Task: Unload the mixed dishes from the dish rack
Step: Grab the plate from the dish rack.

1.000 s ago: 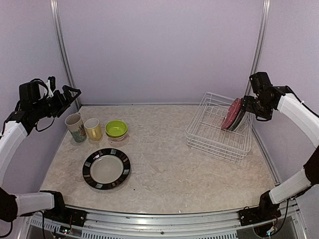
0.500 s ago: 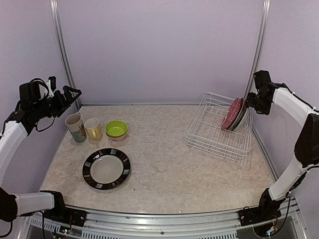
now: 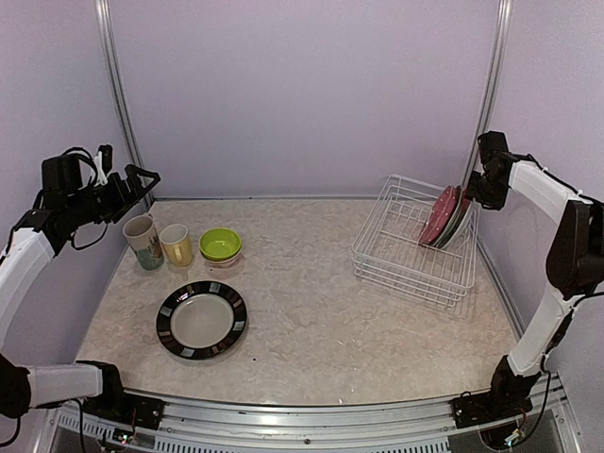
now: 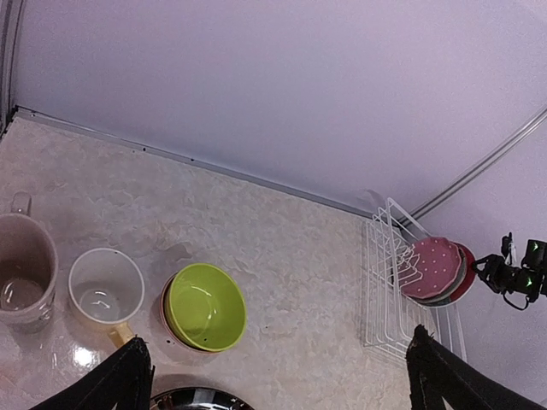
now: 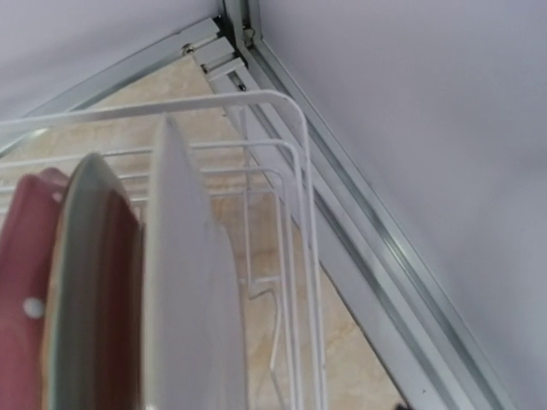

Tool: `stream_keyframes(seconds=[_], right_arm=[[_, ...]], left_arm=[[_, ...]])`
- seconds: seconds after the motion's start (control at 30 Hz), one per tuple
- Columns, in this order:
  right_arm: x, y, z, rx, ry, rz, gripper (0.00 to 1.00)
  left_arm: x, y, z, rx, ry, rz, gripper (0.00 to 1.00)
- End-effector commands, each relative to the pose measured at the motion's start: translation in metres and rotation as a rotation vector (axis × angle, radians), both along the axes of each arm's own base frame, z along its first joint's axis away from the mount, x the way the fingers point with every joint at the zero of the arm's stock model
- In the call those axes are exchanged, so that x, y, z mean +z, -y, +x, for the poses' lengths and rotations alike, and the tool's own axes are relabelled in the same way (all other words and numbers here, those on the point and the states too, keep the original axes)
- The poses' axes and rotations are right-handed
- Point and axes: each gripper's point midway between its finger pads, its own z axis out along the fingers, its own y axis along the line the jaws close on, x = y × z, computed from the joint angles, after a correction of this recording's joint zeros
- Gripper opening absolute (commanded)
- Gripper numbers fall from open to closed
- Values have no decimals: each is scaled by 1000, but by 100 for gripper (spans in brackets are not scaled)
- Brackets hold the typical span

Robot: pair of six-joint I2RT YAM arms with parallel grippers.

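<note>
The white wire dish rack stands at the right rear, also seen in the left wrist view. A pink dotted plate and a red-teal flower plate stand upright in it. My right gripper hovers at their top rim; its jaws are hidden. The right wrist view looks along the plate edges and a white plate back. On the left of the table are the cream mug, yellow cup, lime-green bowl and dark plate. My left gripper hangs open and empty above the mug.
The rack sits close to the right wall rail and the rear corner post. A red-rimmed bowl shows under the lime-green bowl. Bare marbled tabletop lies between the dishes and the rack.
My right gripper has moved back and down toward the rear right corner, onto the plates' top rim. The left gripper has shifted slightly right. No dish has moved.
</note>
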Motion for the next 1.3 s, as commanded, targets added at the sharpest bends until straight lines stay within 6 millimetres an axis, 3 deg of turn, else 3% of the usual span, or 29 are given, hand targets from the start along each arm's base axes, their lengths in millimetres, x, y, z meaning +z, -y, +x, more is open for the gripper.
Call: stream_keyframes(seconds=[0.0, 0.23, 0.5, 0.97, 1.13, 1.17, 1.27], right_arm=[[-3, 13, 10, -28, -7, -36, 52], [-23, 15, 23, -34, -53, -49, 46], [-32, 11, 33, -51, -98, -84, 30], [-12, 13, 28, -79, -77, -95, 0], [2, 15, 27, -87, -69, -108, 0], [6, 3, 28, -66, -66, -114, 0], [16, 2, 25, -68, -61, -132, 0]], left_arm=[[-1, 3, 0, -10, -3, 24, 99], [-3, 5, 0, -15, -4, 27, 99], [-4, 5, 0, -16, -6, 33, 99], [-1, 23, -8, -62, 12, 44, 99], [2, 24, -10, -67, 21, 39, 99], [2, 24, -10, -68, 22, 38, 99], [4, 25, -12, -71, 29, 36, 99]])
